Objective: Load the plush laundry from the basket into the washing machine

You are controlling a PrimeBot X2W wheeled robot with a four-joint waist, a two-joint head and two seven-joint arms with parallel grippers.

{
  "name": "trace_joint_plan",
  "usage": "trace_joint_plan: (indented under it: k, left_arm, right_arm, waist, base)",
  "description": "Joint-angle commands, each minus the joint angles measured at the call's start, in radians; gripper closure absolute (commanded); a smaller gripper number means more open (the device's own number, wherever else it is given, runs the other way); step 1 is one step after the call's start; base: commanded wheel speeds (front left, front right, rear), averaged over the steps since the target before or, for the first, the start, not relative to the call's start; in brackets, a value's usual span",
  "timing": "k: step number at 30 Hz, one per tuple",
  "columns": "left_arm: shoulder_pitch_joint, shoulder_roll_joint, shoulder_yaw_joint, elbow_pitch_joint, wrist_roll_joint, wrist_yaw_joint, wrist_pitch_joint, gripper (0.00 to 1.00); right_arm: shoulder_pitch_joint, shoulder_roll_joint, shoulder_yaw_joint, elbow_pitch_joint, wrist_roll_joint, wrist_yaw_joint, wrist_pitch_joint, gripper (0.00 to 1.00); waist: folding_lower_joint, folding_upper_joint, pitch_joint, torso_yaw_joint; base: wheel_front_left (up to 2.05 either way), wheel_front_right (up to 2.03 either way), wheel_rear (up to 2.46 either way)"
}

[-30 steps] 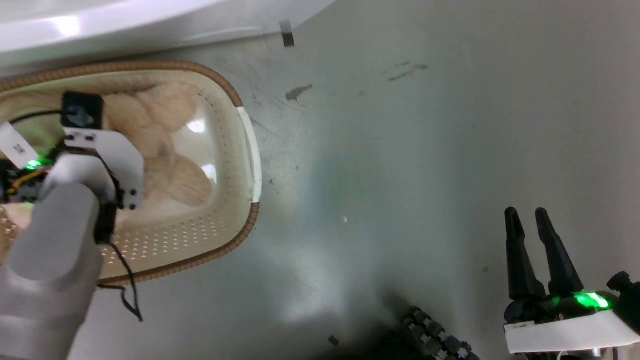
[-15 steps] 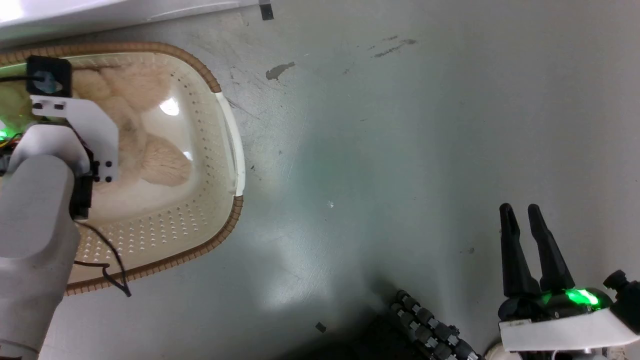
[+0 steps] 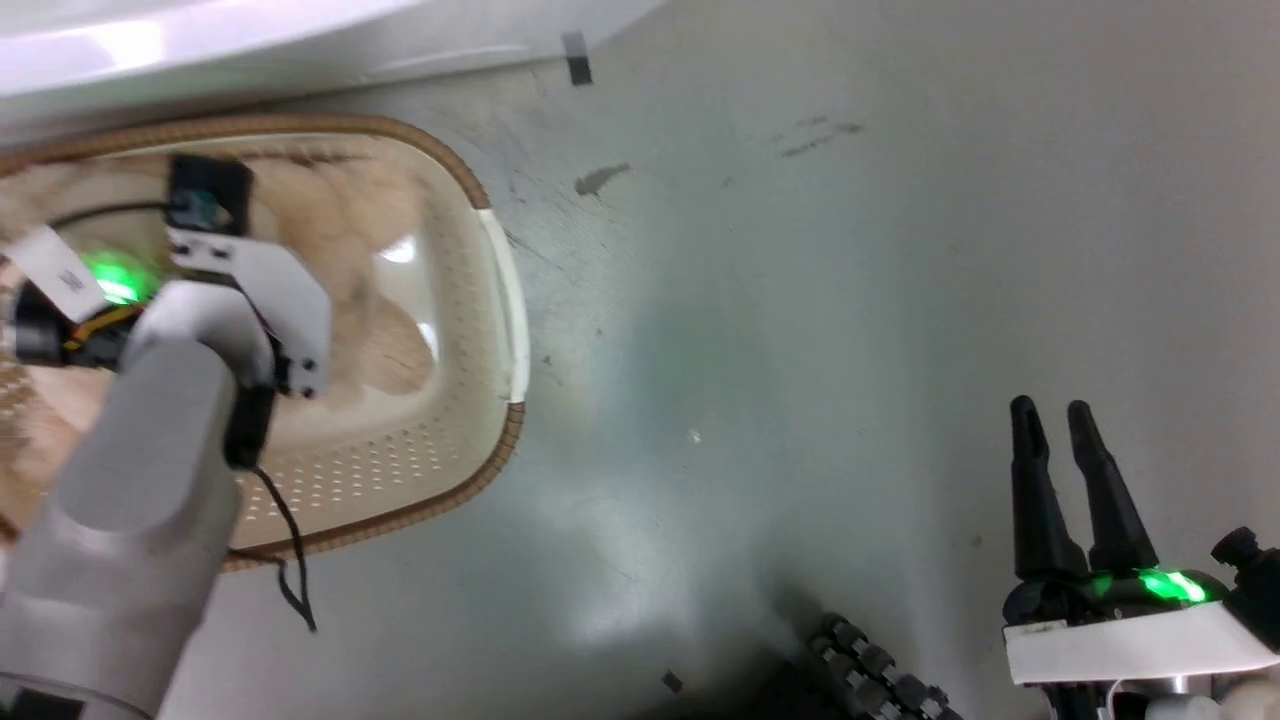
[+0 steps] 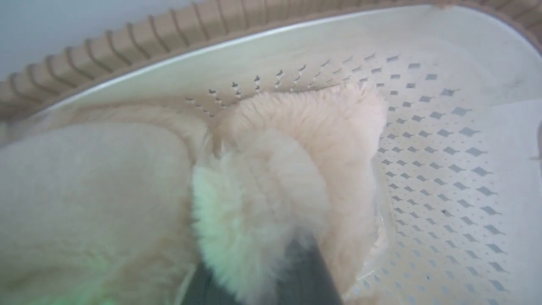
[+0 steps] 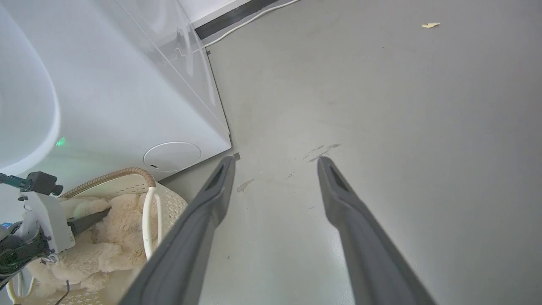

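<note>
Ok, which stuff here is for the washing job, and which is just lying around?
For the job:
teddy bear
basket
washing machine
left claw, closed on the bear's fur

Just lying about:
floor smudges
black tape scrap
white cable by the wall
pale scrap
right claw, open and empty

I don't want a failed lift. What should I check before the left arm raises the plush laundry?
1. Left gripper straddles a fluffy part of the plush laundry: ok.
2. Grip tight: cannot tell.
3. Plush laundry lies inside the basket: ok.
4. Right gripper open, over the floor, away from the basket: ok.
5. Washing machine door open: cannot tell.
</note>
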Motion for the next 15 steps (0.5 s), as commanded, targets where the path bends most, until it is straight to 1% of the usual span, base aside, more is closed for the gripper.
trace_joint_plan:
  k: [1, 6, 15]
  left_arm:
    - [0.016, -0.015, -0.008, 0.007, -0.008, -0.011, -0.021, 1.0]
    - [0.05, -0.069, -0.021, 0.033, -0.036, -0.043, -0.085, 1.0]
    - [0.099, -0.176, -0.042, 0.079, -0.088, -0.106, -0.188, 1.0]
  right_arm:
    - [-0.022, 0.0, -0.008, 0.008, -0.011, -0.001, -0.005, 0.0]
    - [-0.033, 0.0, -0.033, 0.031, -0.035, -0.001, -0.005, 0.0]
    - [-0.036, 0.0, -0.074, 0.088, -0.1, -0.001, -0.005, 0.0]
  waist:
    - [0.0, 0.0, -0.033, 0.026]
    - [0.0, 0.0, -0.105, 0.076]
    - [0.0, 0.0, -0.259, 0.19]
  base:
    - [0.0, 0.0, 0.0]
    - [0.0, 0.0, 0.0]
    - [0.0, 0.0, 0.0]
